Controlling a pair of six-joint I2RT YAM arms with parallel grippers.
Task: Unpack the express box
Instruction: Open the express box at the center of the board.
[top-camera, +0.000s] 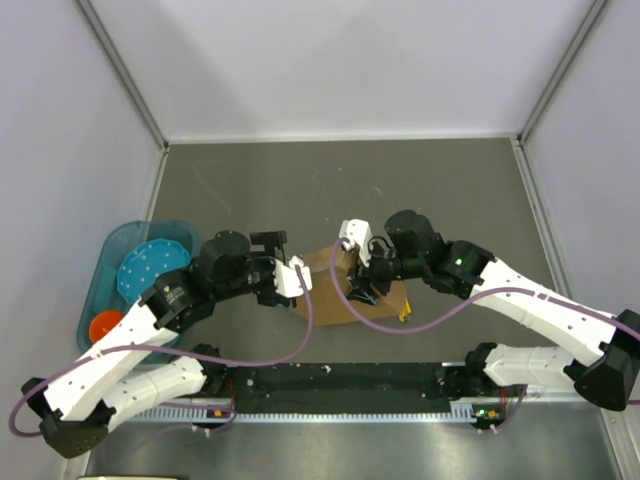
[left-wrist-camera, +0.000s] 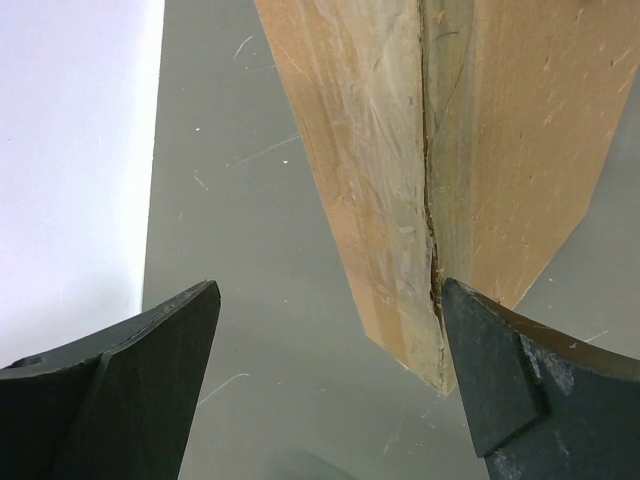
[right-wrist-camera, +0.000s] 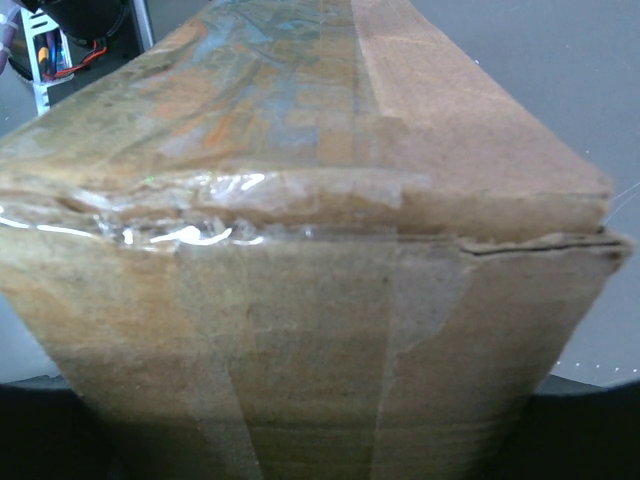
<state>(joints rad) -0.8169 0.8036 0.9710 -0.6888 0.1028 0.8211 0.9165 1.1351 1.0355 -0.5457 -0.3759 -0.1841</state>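
The express box (top-camera: 325, 300), plain brown cardboard with clear tape over its seams, lies near the table's front between the two arms. My right gripper (top-camera: 357, 272) is shut on its right end. In the right wrist view the box (right-wrist-camera: 300, 250) fills the frame between the dark fingers (right-wrist-camera: 590, 425). My left gripper (top-camera: 296, 277) is open at the box's left corner. In the left wrist view that corner (left-wrist-camera: 400, 180) sits just inside the right finger (left-wrist-camera: 500, 380), showing a split taped seam. The left gripper (left-wrist-camera: 330, 295) has nothing clamped.
A small yellow utility knife (top-camera: 405, 310) lies by the box's right edge. A teal bin (top-camera: 115, 250) at the left holds a blue perforated disc (top-camera: 150, 268) and an orange piece (top-camera: 104, 323). White walls enclose the grey table (top-camera: 400, 190).
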